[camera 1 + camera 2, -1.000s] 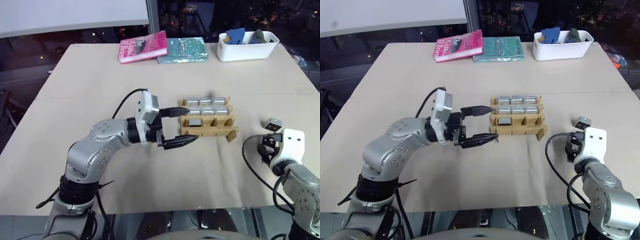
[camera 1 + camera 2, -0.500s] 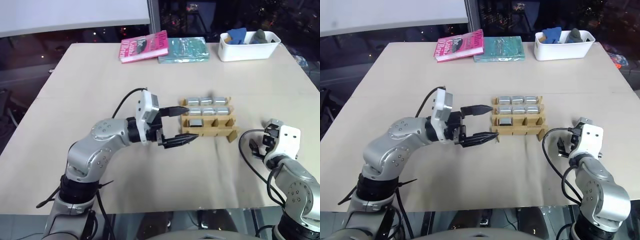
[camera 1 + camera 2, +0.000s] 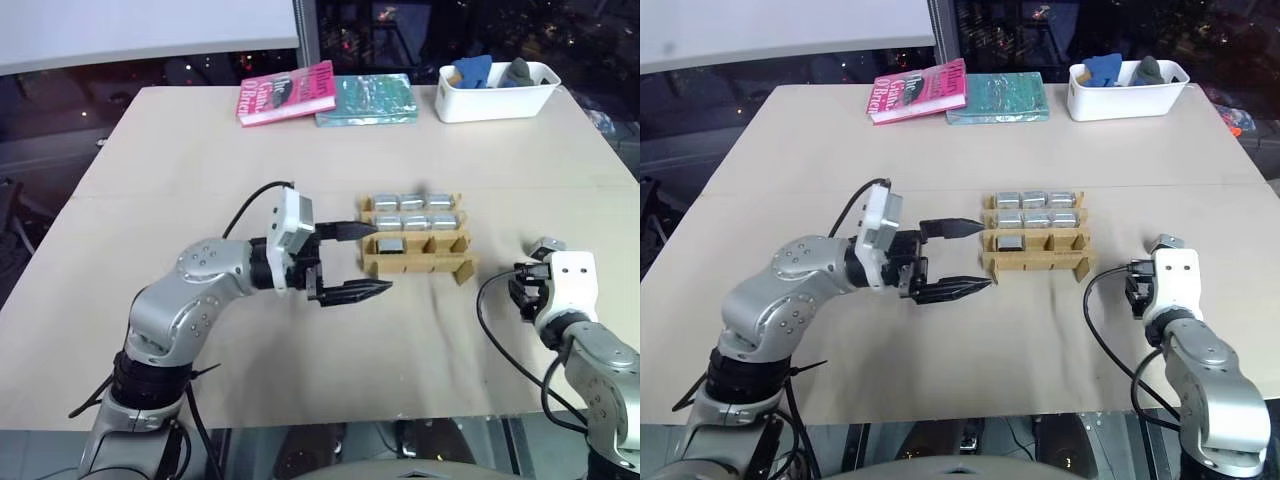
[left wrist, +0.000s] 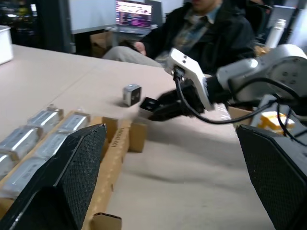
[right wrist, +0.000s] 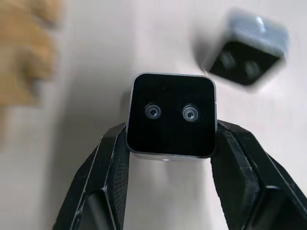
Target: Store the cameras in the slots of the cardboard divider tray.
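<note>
Surface: pale beige matte tabletop (image 3: 200, 160) with a faint seam across it, dark windows behind.
Cardboard divider tray: brown corrugated rack (image 3: 417, 262) near the table's middle, three rows of three slots with notched upright walls.
Stored cameras: seven silvery-grey boxy bodies (image 3: 412, 213) with rounded edges fill the two far rows and the left slot of the near row; the other two near slots show bare cardboard.
Held camera: small square body (image 5: 171, 115) with a glossy black face and two tiny round lenses, rim silver, pinched between the right gripper's fingers, over the table to the right of the tray.
Loose camera: another small boxy one (image 3: 545, 247) lies tilted on the table just beyond the right gripper, well apart from the tray.
Right gripper: black ribbed fingers (image 5: 170, 158) closed on either side of the held camera, white wrist housing behind it.
Left gripper: two long black tapered fingers (image 3: 352, 262) spread wide with nothing between them, pointing toward the tray's left end, the far finger close to the tray's edge.
Change: a second ago the right gripper sat beside the loose camera with its fingers wider; it has since narrowed onto a camera. The left gripper stays spread at the tray's left end.
Books: a pink paperback (image 3: 286, 93) and a teal one (image 3: 366, 99) lie flat side by side at the far edge.
Bin: white rectangular plastic tub (image 3: 495, 101) at the far right, holding blue and grey lumps.
Person: someone in a dark jacket (image 4: 206, 28) sits past the table, seen from the left wrist.
</note>
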`<state>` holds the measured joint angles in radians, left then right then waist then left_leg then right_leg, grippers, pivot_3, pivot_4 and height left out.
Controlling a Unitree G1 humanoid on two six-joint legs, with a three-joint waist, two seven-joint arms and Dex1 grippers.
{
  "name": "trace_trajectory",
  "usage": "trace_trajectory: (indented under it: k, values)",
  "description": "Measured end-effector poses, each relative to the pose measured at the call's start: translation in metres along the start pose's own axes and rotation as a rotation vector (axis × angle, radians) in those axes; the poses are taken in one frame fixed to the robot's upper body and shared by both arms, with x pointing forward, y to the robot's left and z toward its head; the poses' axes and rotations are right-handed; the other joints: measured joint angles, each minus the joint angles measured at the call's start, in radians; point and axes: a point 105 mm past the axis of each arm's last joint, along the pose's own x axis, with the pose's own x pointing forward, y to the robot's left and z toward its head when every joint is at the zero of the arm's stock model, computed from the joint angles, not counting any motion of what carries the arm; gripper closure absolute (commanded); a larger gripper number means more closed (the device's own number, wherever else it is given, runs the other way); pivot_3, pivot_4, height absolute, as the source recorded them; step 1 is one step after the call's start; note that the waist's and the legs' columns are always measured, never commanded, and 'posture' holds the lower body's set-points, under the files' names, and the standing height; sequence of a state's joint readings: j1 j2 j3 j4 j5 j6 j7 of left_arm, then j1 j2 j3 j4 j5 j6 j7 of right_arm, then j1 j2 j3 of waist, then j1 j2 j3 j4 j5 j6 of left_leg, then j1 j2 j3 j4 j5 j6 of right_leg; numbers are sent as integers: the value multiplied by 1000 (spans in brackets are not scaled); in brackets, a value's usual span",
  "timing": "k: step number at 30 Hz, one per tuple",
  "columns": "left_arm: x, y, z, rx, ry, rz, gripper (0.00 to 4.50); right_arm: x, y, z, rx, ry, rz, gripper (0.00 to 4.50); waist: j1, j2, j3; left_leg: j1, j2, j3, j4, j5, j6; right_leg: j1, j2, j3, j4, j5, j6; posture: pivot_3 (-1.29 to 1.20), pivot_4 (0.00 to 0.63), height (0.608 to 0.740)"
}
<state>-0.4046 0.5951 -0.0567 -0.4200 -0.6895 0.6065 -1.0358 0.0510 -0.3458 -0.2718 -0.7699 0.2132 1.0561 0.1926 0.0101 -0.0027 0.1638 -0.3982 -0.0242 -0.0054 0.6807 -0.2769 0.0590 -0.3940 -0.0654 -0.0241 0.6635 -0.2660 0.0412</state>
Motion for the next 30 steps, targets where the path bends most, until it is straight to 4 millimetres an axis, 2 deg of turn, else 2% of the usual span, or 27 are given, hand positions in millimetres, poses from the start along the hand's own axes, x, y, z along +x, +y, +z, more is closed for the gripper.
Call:
trace_trajectory:
  k: [4, 6, 9, 14, 20, 23, 27, 30]
  values:
    - [3, 10, 6, -80, -36, 16, 0, -9, 17, 31, -146, -172, 187, 2589, 3, 0, 0, 0, 0, -1, 0, -1, 1, 0, 0, -1, 0, 0, 0, 0, 150, 740]
    - [9, 23, 16, -218, -85, 42, 0, -18, 34, 50, -291, -268, 330, 2589, 3, -2, 2, -1, 0, -2, 3, -2, 4, 1, 0, -3, 0, 0, 1, 0, 150, 740]
    - [18, 33, 21, -363, -52, 62, 0, -35, 62, 75, -424, -430, 502, 2589, -2, -3, 2, -1, 0, -2, 3, -1, 2, 1, 0, -2, 0, 0, 1, 0, 150, 740]
    - [38, 39, 16, -624, -18, 65, 0, -44, 93, 93, -576, -552, 641, 2589, -1, -4, 3, -1, 0, -3, 3, 0, 0, 1, -1, -2, 1, 0, 1, 0, 150, 740]
    - [38, 48, 16, -718, -22, 114, 0, -46, 107, 101, -608, -601, 685, 2589, 2, -4, 3, -1, 0, -3, 3, 0, -1, 1, -5, -2, 0, 0, 0, 0, 150, 740]
    - [39, 46, 19, -729, -27, 108, 765, -47, 110, 104, -623, -616, 693, 2619, 4, -4, 3, -1, -1, -3, 3, 1, -1, 1, -5, -2, 0, 0, 0, 0, 150, 740]
    - [42, 40, 22, -747, -30, 68, 2637, -43, 111, 101, -629, -603, 690, 2619, 4, -4, 3, -1, -1, -3, 3, 1, -2, 1, -5, -2, 0, 0, 0, 0, 150, 740]
    - [43, 38, 24, -754, -28, 50, 3795, -42, 111, 100, -630, -597, 685, 2619, 4, -4, 3, -1, -1, -4, 3, 2, -3, 1, -5, -2, 1, 0, 0, 0, 150, 740]
